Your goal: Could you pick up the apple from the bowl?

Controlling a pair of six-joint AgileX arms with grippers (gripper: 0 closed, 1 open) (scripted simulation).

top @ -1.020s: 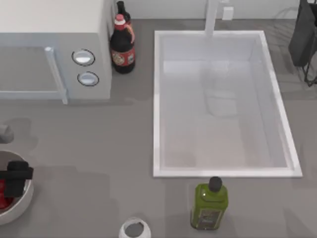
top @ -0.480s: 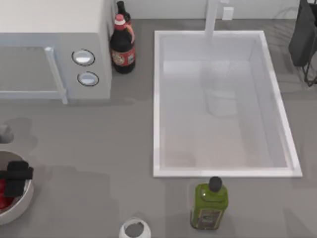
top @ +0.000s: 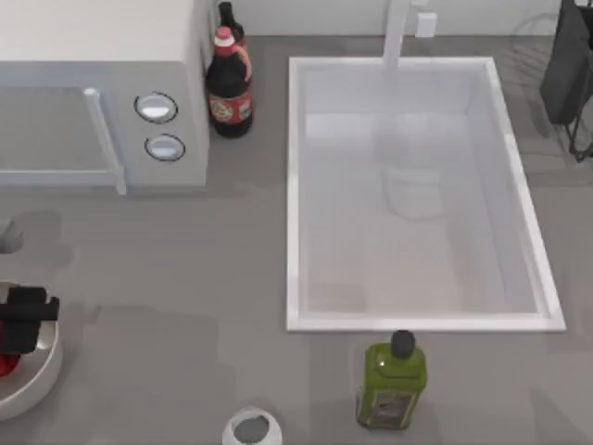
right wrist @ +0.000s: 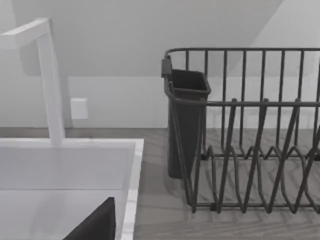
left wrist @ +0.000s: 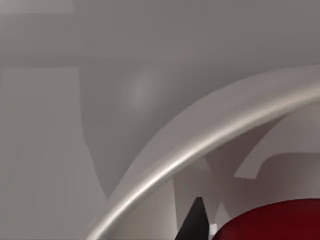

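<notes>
the left gripper is over the bowl at the left edge of the table, low inside its rim; the apple is still in the bowl, just under and beside the gripper, and only a small red part of it shows from above; in the left wrist view the bowl's thick rim curves across, and the apple is close below, with one dark fingertip just beside it; the fingers seem to be already touching the fruit, but whether they are wide or narrow, one cannot tell; the step in hand seems to be the lift, the apple already grasped and starting to move with the gripper; the next move probably calls for the fingers to stay closed firmly on the glossy round skin, and to lift straight up without hitting the rim; the right arm is parked at the far right, near the dish rack.
</notes>
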